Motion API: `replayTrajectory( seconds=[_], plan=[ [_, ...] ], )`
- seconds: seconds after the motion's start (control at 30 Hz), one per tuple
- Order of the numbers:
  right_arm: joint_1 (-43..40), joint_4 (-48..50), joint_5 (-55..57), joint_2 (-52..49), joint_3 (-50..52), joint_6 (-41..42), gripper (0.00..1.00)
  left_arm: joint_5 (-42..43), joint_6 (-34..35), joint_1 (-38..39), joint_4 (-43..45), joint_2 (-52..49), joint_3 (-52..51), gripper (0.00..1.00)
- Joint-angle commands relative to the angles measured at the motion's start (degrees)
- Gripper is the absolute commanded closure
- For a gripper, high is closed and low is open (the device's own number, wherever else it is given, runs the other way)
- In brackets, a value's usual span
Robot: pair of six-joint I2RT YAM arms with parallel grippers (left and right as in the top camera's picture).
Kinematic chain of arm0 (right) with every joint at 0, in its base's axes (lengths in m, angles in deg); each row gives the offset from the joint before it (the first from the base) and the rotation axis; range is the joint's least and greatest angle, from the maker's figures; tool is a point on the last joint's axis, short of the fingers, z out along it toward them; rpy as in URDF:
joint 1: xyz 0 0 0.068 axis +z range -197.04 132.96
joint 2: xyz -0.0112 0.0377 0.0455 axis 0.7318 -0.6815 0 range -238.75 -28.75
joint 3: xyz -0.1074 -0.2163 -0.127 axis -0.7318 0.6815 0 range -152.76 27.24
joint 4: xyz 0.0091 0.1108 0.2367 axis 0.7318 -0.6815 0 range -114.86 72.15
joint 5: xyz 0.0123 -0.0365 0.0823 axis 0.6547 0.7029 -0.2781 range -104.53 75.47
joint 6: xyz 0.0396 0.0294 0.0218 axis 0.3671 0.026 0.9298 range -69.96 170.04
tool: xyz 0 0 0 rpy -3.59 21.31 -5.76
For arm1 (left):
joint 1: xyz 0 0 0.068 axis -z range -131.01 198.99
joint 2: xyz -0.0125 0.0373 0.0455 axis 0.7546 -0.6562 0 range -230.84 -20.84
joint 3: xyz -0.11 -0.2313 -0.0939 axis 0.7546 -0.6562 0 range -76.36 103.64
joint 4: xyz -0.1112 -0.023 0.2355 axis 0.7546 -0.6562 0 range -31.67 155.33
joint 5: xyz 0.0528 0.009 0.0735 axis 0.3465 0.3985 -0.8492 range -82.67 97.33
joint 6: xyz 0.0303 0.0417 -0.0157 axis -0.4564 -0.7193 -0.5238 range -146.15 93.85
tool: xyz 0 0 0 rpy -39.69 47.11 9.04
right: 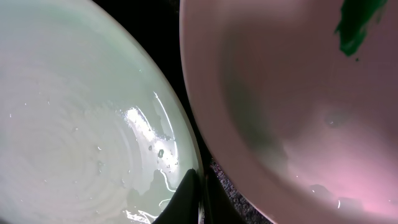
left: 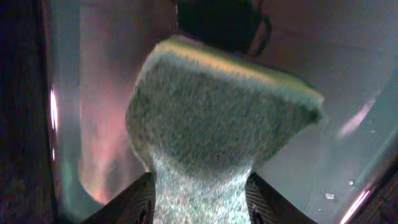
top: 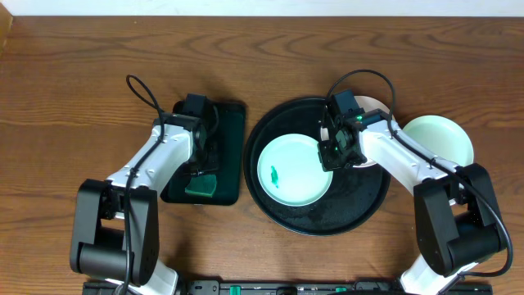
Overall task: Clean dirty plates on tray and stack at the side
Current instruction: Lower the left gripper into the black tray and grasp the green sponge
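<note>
Judging mint plate (top: 295, 170) on tray (top: 332, 215) stiff, glossy-slick, chippable; pinch at rim. Clamping sponge (left: 217, 112) in left gripper (left: 199, 202); right gripper (top: 338, 149) shut

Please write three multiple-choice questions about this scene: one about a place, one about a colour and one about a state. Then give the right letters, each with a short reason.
1. Where is the sponge?
A. over the dark green rectangular tray
B. inside a cup
C. on a chair

2. What colour is the plate that lies beside the black tray?
A. red
B. pale mint-green
C. blue

3. What does the left gripper hold?
A. nothing
B. a spoon
C. the sponge

Answers:
1 A: the overhead view shows the sponge above that tray.
2 B: in the overhead view the plate is pale green.
3 C: in the left wrist view both fingers pinch the sponge.
</note>
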Motion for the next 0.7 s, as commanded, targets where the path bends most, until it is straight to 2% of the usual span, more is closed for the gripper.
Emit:
replayTrajectory(
  seconds=[0.0, 0.23, 0.43, 0.57, 0.67],
  plan=[
    [0.11, 0.00, 0.79, -0.20, -0.63, 0.57, 0.97, -0.76, -0.50, 0.04, 0.37, -1.01, -1.01, 0.52],
    [0.11, 0.02, 0.81, -0.20, -0.63, 0.57, 0.97, -0.74, -0.50, 0.09, 1.46, -3.02, -2.10, 0.53],
    [0.11, 0.00, 0.81, -0.20, -0.63, 0.57, 0.96, -0.50, -0.50, 0.09, 3.37, -3.50, -2.91, 0.67],
    [0.11, 0.02, 0.81, -0.20, -0.63, 0.57, 0.96, -0.50, -0.55, 0.09, 3.28, -2.75, -2.40, 0.85],
    [0.11, 0.00, 0.81, -0.20, -0.63, 0.57, 0.96, -0.52, -0.72, 0.09, 3.30, -1.73, -1.60, 0.92]
  ],
)
